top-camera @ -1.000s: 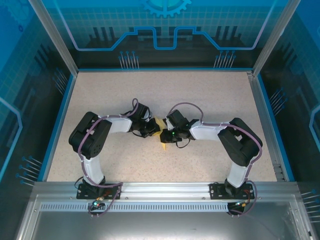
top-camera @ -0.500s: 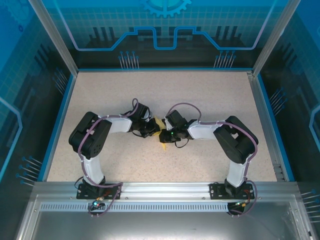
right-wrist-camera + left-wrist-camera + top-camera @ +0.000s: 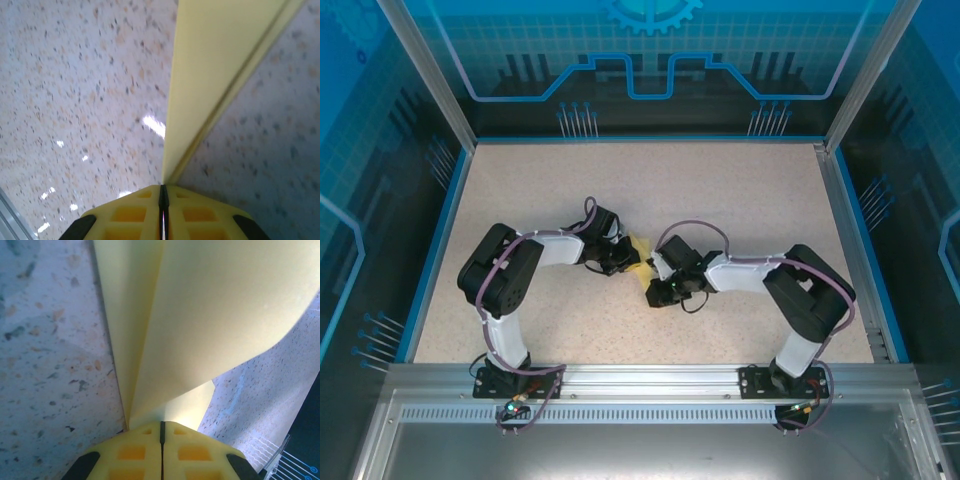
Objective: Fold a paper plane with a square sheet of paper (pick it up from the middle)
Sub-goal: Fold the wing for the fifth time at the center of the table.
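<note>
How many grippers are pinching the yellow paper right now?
2. The left gripper is shut on the paper from its left side; the right gripper is shut on its folded edge from the right.

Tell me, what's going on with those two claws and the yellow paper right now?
Left gripper shut on the folded yellow paper. Right gripper shut on it too. Not yet a plane. Nothing in the way.

Bright-yellow paper (image 3: 642,248), folded into overlapping layers, long straight crease, one flap bowed, pinched at two ends, near table (image 3: 740,190) centre.
</note>
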